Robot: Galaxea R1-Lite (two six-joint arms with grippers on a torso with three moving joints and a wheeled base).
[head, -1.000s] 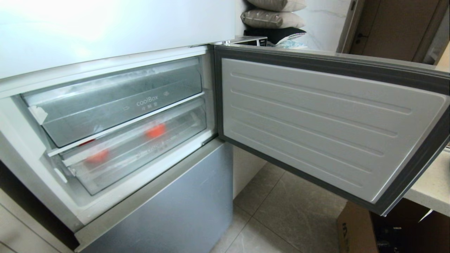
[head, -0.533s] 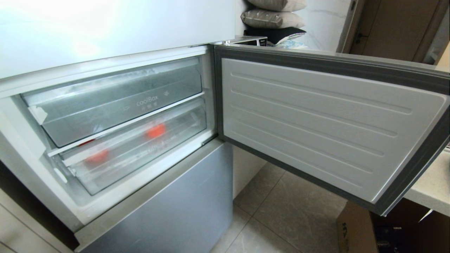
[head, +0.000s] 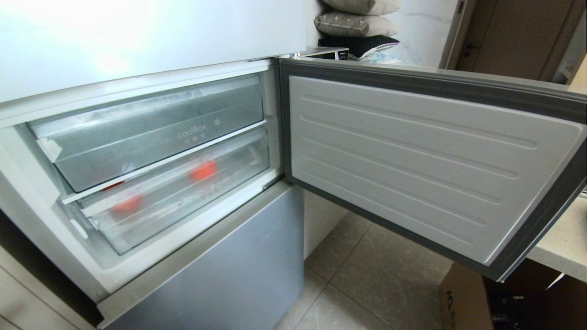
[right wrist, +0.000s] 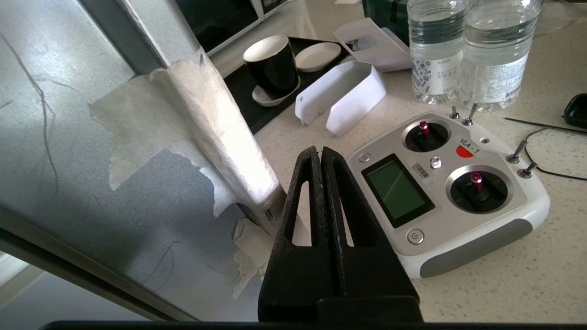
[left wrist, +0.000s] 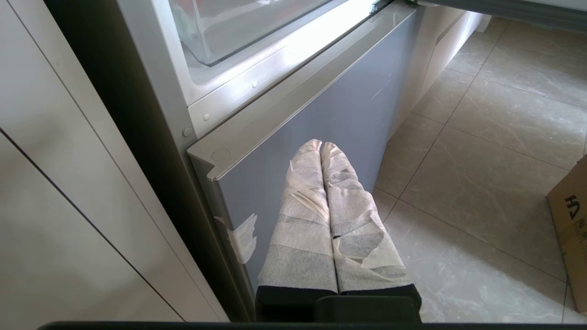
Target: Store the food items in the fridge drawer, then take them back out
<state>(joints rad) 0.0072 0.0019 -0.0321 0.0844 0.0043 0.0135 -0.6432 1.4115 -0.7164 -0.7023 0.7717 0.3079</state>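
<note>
Open fridge [head: 151,256], drawer [head: 183,201] holding two fruits [head: 203,170]

A: How do the two grippers differ?
B: The left gripper [left wrist: 322,145] has fingers [left wrist: 302,215] wrapped in whitish tape over black bases; the right gripper [right wrist: 321,151] is bare matte black with slotted cut-outs.

fridge drawer [head: 183,201] pushed in, coolBox bin [head: 151,137] above, door [head: 426,160] swung right
</note>
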